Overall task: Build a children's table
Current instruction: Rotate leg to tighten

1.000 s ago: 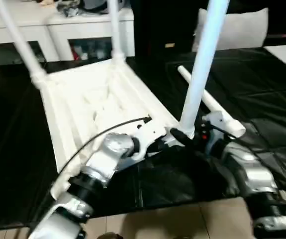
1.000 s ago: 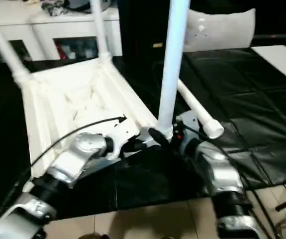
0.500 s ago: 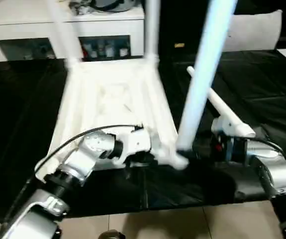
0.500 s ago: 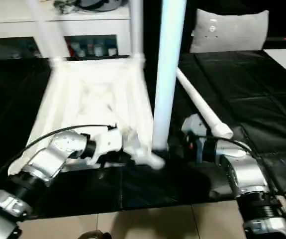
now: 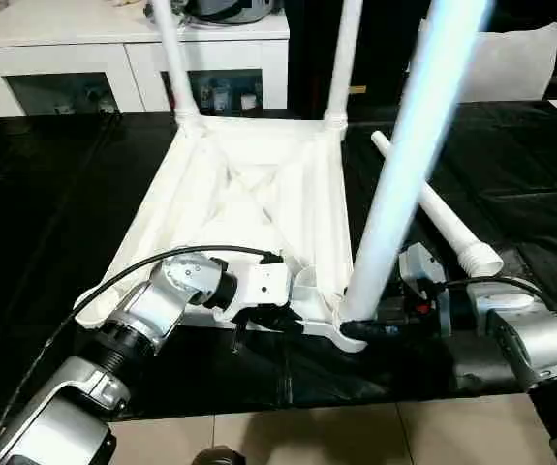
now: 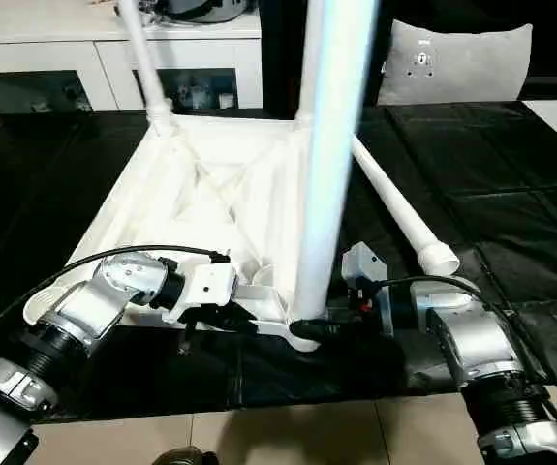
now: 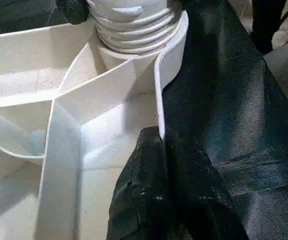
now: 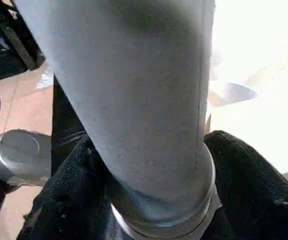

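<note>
Head view: the upturned tabletop (image 5: 249, 194) lies on the black mat (image 5: 55, 213), two legs upright at its far corners, a loose leg (image 5: 433, 208) beside it
Left wrist: left gripper (image 7: 159, 195) pinches the tabletop's near rim
Right wrist: right gripper (image 8: 154, 200) clasps the near leg (image 8: 133, 100) at its base

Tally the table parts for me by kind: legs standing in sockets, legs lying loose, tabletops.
Legs standing in sockets: 3, far-left leg, far-right leg, near leg
Legs lying loose on the black mat: 1, loose leg
Tabletops, underside up: 1, tabletop
Total: 5 parts
</note>
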